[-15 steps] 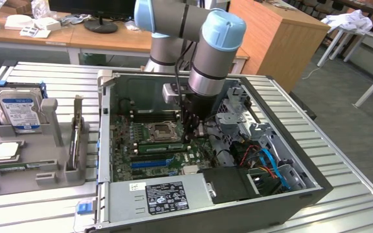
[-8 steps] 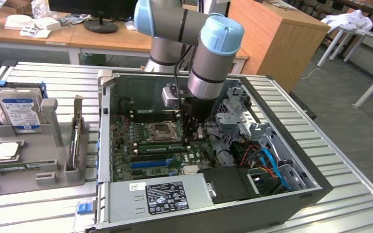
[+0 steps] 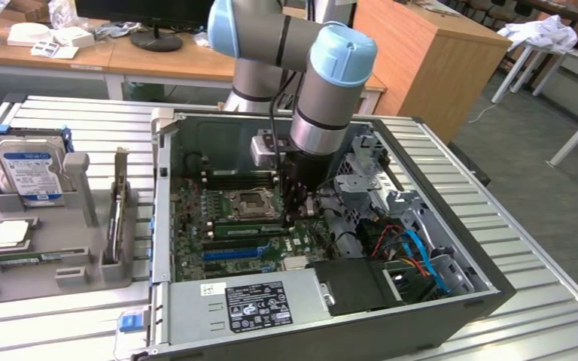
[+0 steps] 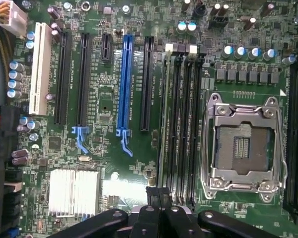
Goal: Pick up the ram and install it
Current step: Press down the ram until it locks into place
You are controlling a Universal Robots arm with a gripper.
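The gripper [image 3: 303, 201] is down inside the open computer case [image 3: 269, 316], just above the motherboard [image 4: 139, 74] beside the CPU socket [image 4: 241, 144]. Its fingers [image 4: 154, 196] look drawn narrow over the memory slots [image 4: 181, 114], holding nothing, with the ram [image 4: 164, 124] already in one slot, though the stick is hard to make out. A hard drive [image 3: 30, 171] stands in a holder near the counter's [image 3: 58, 323] edge.

Hard drive [image 3: 28, 171] in rack [image 3: 58, 252], exterior view's left of computer case [image 3: 470, 297]
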